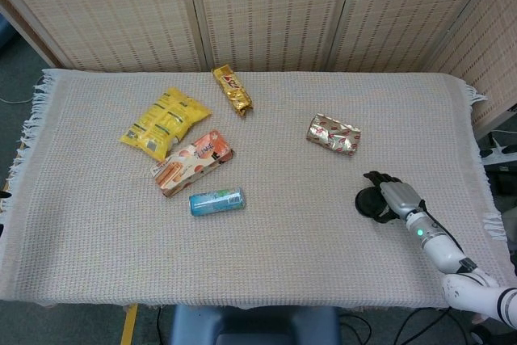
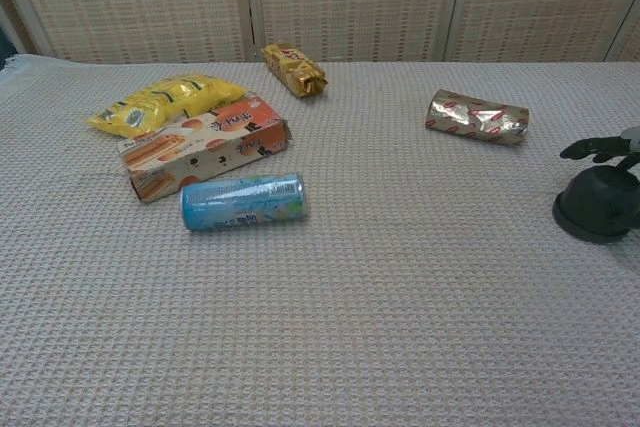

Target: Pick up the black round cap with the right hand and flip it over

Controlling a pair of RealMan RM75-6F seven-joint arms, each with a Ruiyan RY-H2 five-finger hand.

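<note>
Black round cap [image 1: 371, 204] [image 2: 598, 203] is sitting on the tabletop [image 1: 307, 232] toward the near right corner, its wide rim flat against the woven cloth and its dome facing up. Right hand [image 1: 399, 197] is resting just behind and to the right of the cap; in the chest view its dark fingers [image 2: 592, 148] are reaching out over the cap's top, spread and lifted clear of the dome, pinching nothing. Whether the palm is touching the cap's far side cannot be told.

Cloth edge on the right, with its fringe [image 1: 489, 220], is lying near the hand, so room on that side is narrow. Open cloth is stretching to the left of the cap and toward the front edge.

Nearest neighbour is the silver foil packet [image 1: 333, 134] [image 2: 478, 116], lying behind and left of the cap, apart from it. Well apart on the left half are lying the blue can [image 1: 216, 201] on its side, the orange biscuit box [image 1: 192, 161] just behind it, the yellow bag [image 1: 165, 122] touching that box, and the gold bar [image 1: 232, 90] near the back edge.

Left hand is just showing at the left edge of the head view.
</note>
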